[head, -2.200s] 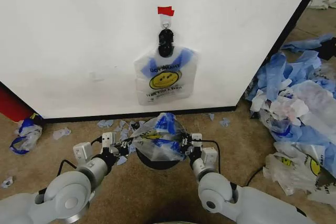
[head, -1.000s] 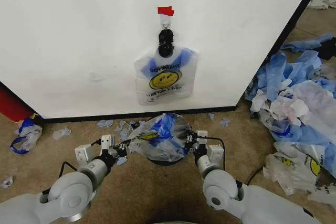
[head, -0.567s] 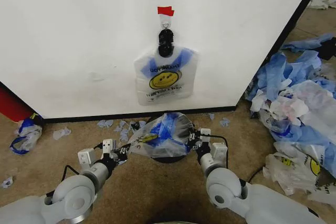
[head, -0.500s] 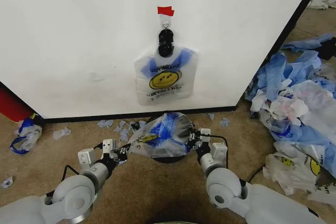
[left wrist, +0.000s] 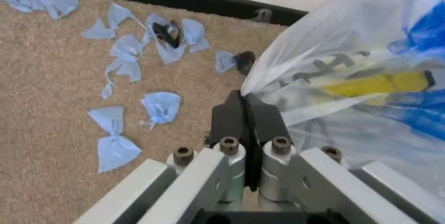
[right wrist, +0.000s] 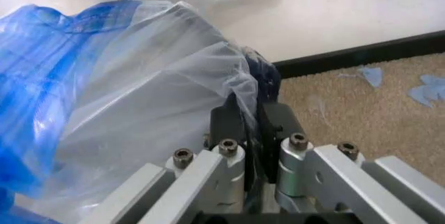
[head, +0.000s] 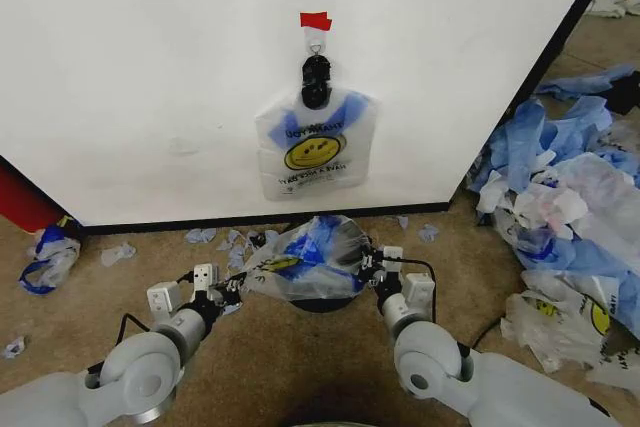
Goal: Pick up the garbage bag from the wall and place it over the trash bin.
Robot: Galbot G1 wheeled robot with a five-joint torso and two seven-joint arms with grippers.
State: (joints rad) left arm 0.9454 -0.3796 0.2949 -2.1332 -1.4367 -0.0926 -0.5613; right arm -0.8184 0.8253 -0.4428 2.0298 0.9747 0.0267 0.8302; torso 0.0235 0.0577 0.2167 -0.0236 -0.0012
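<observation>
— Where the head view looks down, what is listed?
— Garbage bag (head: 303,259) stretched over trash bin (head: 318,302), below the wall (head: 150,67); left gripper (head: 236,285) and right gripper (head: 367,265) at its edges.
— Left wrist view?
— Jaws clamped on bag rim.
— Right wrist view?
— Jaws pinching bag film too.

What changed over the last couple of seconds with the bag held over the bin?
Both grippers, left gripper and right gripper, stayed shut on the garbage bag and spread it: the left drew back toward the robot, the right shifted away from it toward the wall. The bag stretched wider over the trash bin, hiding more of it. The second bag on the wall clip and the floor scraps stayed put.
</observation>
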